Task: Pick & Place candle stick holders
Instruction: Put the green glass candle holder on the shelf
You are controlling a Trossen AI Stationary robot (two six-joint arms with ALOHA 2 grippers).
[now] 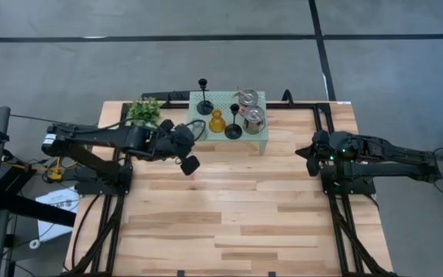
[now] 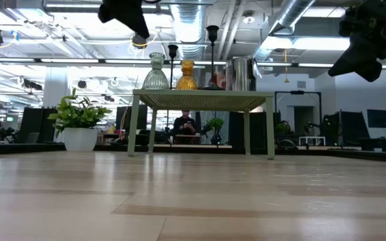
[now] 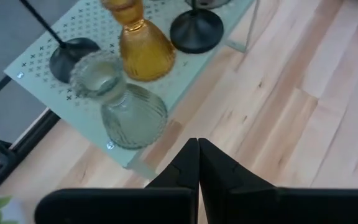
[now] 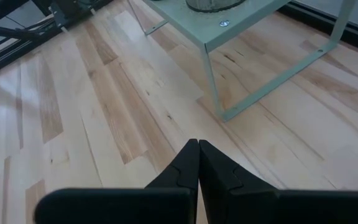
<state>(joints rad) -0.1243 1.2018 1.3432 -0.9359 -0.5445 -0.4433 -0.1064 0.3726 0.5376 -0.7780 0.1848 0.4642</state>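
All six holders sit on the pale green stand [image 1: 261, 140] at the far edge of the surface [image 1: 229, 223], none on the wood yet. In the high view: black stem [image 1: 204, 104] at the back left, second black stem [image 1: 233, 127] in front, amber glass [image 1: 217, 121] between them, two silvery jars [image 1: 248, 98] [image 1: 254, 119] on the right. The green glass [image 3: 124, 102] shows clearly from the left wrist camera, at the stand's near-left corner just beside the amber one. From above the arm covers that corner, so I can't place it there. Left gripper [image 1: 189, 163] hangs off that corner, above the wood, fingers pressed together and holding nothing — not touching the green glass, just short of it. My read: it isn't lined up on the corner piece yet, though that's the easiest reach, with nothing blocking it on the near side. It would have to spread its fingers before going in, and the amber glass sits close enough to get bumped. Right gripper [image 1: 312, 158] waits to the right of the stand, also closed and empty — parked clear so the arms don't cross. Potted plant [image 1: 144, 111] is left of the stand, near the left arm's wrist.
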